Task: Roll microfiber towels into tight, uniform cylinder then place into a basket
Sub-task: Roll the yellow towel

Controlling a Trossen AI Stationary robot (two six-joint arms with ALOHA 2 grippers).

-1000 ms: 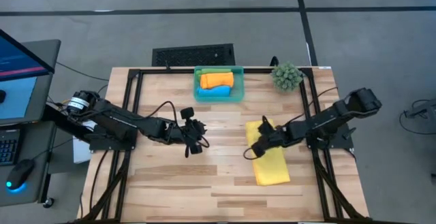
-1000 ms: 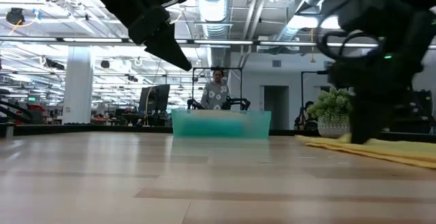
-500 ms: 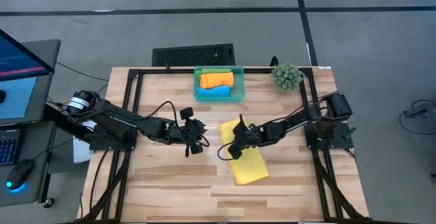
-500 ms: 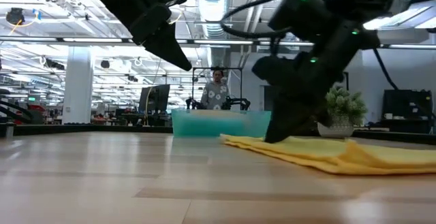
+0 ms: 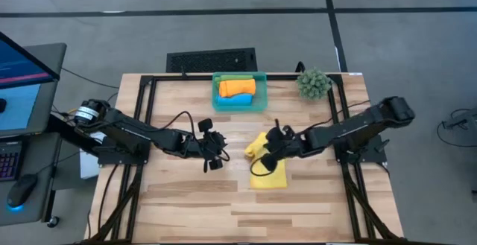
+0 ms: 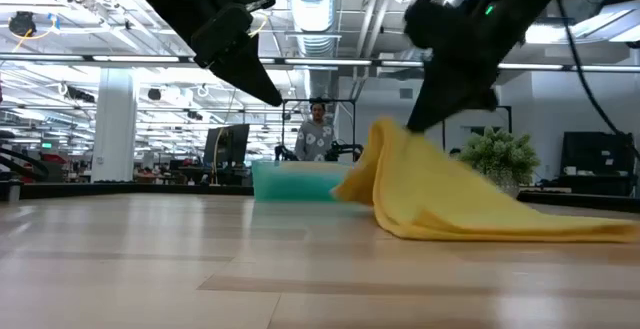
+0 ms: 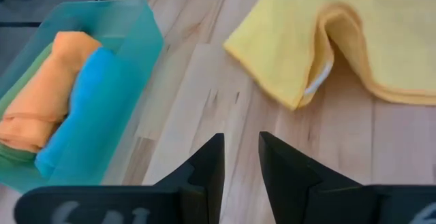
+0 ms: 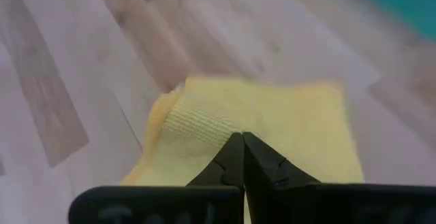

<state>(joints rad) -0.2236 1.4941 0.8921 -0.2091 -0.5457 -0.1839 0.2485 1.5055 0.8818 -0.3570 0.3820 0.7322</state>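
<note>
Basket (image 5: 260, 103) holds orange, blue, green rolls; right gripper (image 5: 270, 150) pinches yellow towel (image 5: 270, 172); left gripper (image 5: 212, 156) slightly parted.

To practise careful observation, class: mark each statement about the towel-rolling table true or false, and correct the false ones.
1. The right gripper is shut on the yellow towel, lifting one end off the table. True.
2. The basket holds no towels. False: an orange towel, a blue towel and a green towel lie in it.
3. The left gripper holds a towel. False: it holds nothing, left of the yellow towel.
4. A plant ball stands right of the basket. True.
</note>
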